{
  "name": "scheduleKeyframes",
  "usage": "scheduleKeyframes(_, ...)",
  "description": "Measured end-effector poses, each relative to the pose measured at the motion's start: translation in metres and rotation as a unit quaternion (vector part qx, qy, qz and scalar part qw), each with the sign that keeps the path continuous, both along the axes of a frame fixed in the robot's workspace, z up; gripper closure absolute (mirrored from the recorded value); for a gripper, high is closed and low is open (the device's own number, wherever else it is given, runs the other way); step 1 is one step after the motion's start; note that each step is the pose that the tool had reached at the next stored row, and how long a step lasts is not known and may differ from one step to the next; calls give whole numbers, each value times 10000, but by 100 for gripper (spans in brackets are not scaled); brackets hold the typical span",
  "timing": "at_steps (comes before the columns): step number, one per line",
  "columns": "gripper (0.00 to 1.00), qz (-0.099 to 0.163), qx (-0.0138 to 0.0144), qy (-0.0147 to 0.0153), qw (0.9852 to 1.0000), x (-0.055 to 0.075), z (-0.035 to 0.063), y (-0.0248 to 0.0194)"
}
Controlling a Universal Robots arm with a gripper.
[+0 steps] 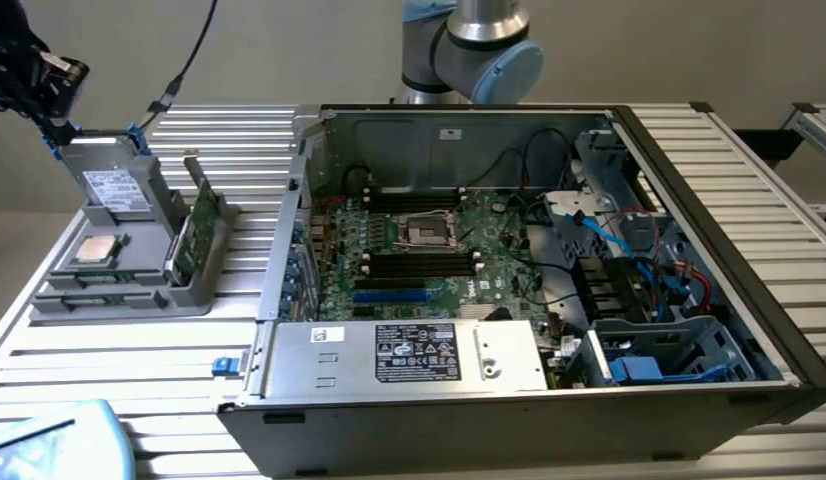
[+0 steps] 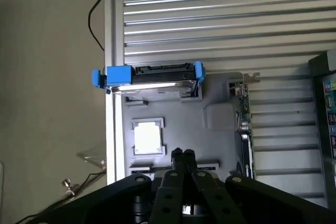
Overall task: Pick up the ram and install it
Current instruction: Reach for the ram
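Status: pick not started. The black fingers [image 2: 177,157] are pressed together with nothing between them, hovering above the moulded grey plastic parts tray [image 1: 120,300], roughly over its middle. The ram [image 1: 186,240], a long thin dark-green circuit-board stick, stands on edge in the slot at the tray's end opposite the hard drive, so it sits below the fingers with no contact. A second upright piece stands along the tray's side nearest the open black-and-silver computer case; can't tell what it is. Also in the tray: a silver hard drive with blue plastic side rails [image 2: 149,80] at the end far from the fingers, and a square silver processor chip [image 2: 147,139] in its pocket, just beside the fingertips. Tray and case sit side by side on the ribbed aluminium counter [image 1: 120,370]. Inside the case, well away from the tray, the green motherboard [image 1: 493,250] lies exposed, and the long black memory slots [image 1: 410,262] carry no green stick as far as I can see. My read: nothing done yet, hardly off zero. Left to do: spread the fingers, line up on the stick, grip it, lift it out of the tray, carry it over to the case, seat it in a slot.
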State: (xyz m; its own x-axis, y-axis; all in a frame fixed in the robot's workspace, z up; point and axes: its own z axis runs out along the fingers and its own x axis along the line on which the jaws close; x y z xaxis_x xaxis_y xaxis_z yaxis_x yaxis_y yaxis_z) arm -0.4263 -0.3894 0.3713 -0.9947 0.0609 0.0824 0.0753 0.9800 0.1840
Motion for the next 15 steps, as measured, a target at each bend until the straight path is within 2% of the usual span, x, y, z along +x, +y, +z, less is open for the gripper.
scheduleKeyframes(1, 89, 11, 12, 15, 10000, 0, 0, -8)
scheduleKeyframes(4, 89, 58, 32, 19, 10000, 0, -5, -26)
scheduleKeyframes(9, 89, 333, 31, 20, 9994, -11, -17, -34)
scheduleKeyframes(10, 89, 392, 29, 35, 9992, -12, -22, -34)
scheduleKeyframes(12, 89, 490, -6, 87, 9988, -12, -27, -34)
scheduleKeyframes(15, 89, 605, -103, 170, 9980, -14, -32, -34)
